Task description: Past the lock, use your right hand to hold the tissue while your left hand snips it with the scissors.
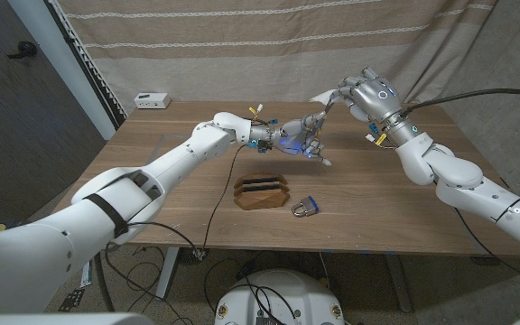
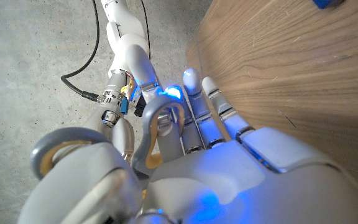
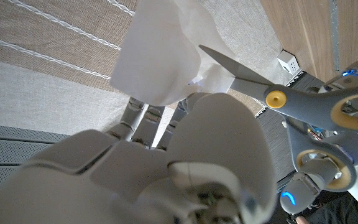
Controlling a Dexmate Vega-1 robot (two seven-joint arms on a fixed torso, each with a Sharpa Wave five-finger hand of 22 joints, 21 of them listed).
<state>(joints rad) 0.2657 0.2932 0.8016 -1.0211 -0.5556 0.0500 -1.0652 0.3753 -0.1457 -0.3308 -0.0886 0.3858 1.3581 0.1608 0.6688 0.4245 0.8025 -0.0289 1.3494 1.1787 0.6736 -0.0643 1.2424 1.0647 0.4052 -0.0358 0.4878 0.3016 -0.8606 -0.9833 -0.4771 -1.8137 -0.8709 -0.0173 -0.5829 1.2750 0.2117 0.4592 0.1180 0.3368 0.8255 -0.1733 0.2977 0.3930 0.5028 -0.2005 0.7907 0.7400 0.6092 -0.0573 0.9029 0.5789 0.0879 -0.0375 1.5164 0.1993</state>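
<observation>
Two robot hands meet above the far half of the wooden surface (image 1: 377, 194). The right robot hand (image 1: 368, 95), raised over the far right part, has its fingers closed on a white tissue (image 1: 325, 94), which hangs clear of the surface (in the right wrist view the sheet (image 3: 160, 53) fans out beyond the fingers). The left robot hand (image 1: 303, 134), reaching in from the left, grips the scissors (image 1: 319, 117) through their grey-and-yellow handle loops (image 2: 160, 127); the blades point up toward the tissue. In the right wrist view the scissors (image 3: 278, 93) lie with a blade reaching well across the tissue, its tip inside the sheet's outline, though whether the blade has entered the sheet cannot be told. Nearer than both hands, a brown wooden holder (image 1: 262, 192) with two slots sits mid-surface, and a padlock (image 1: 306, 208) with a blue body lies just to its right. A small white box (image 1: 153, 100) rests at the far left corner, before a striped curtain (image 1: 242, 45).
</observation>
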